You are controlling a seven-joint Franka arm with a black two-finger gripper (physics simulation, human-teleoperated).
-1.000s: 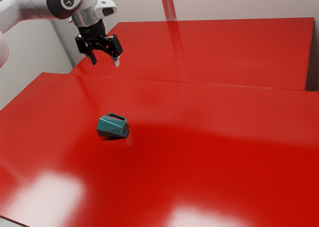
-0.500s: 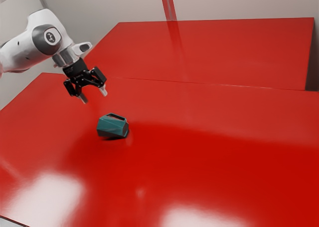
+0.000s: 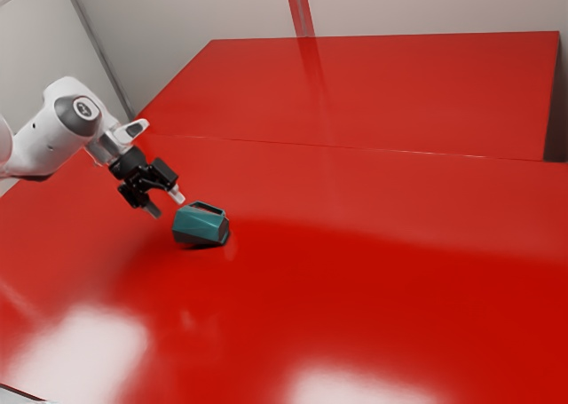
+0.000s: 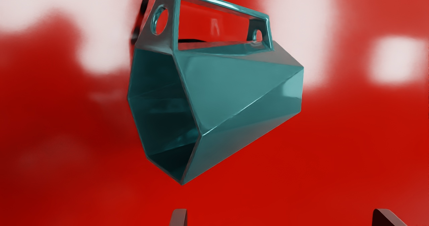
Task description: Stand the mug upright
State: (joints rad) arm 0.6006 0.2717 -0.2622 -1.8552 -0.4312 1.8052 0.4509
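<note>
A pale wall with a red stripe stands behind the glossy red table, and a second red surface spreads at the table's twelve o'clock. In the exterior view, the white arm comes in from nine o'clock and angles down to the black gripper, whose two fingers stand well apart with nothing held between them. The teal mug lies on its side on the table, near the gripper and at about four o'clock from it.

In the wrist view, the fingertips of the gripper are widely parted, red table between them. The mug lies beyond them, its faceted body tilted, its open mouth in sight and its squared handle on the side away from the fingertips.
</note>
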